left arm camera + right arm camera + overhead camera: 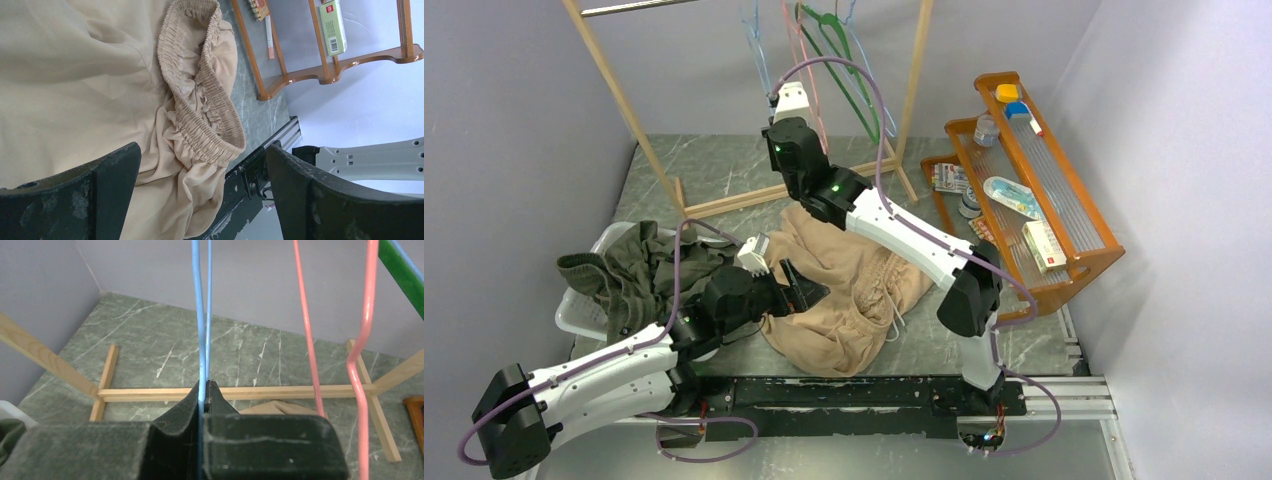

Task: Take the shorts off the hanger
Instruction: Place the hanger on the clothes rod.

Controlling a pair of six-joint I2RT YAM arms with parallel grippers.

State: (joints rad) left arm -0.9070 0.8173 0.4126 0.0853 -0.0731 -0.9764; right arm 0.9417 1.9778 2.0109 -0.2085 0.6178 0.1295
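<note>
Two pairs of shorts were in sight, neither on a hanger. Far left, the olive shorts point(619, 268) lay heaped in a white basket point(574, 318), spilling over its rim. Just right of that, the L gripper point(804, 283) point(202, 155) hung over the tan shorts point(854, 300) point(75, 75) w/ its fingers point(300, 190) spread as wide as they go and nothing between them but air. Those tan shorts sat crumpled on the grey marbled tabletop point(724, 170) at centre, the gathered elastic waist point(210, 100) turned up and folded over.

Further back, the R arm reached up to the wooden rack point(624, 100). The R gripper point(774, 97) point(204, 387) was clamped tight on the thin wire of a bare blue hanger point(757, 50) point(200, 315). A pink hanger point(307, 330) and a green hanger point(844, 70) hung beside it, to the right, both bare too.

Far right stood an orange shelf point(1064, 200) w/ small boxes & bits on it.
</note>
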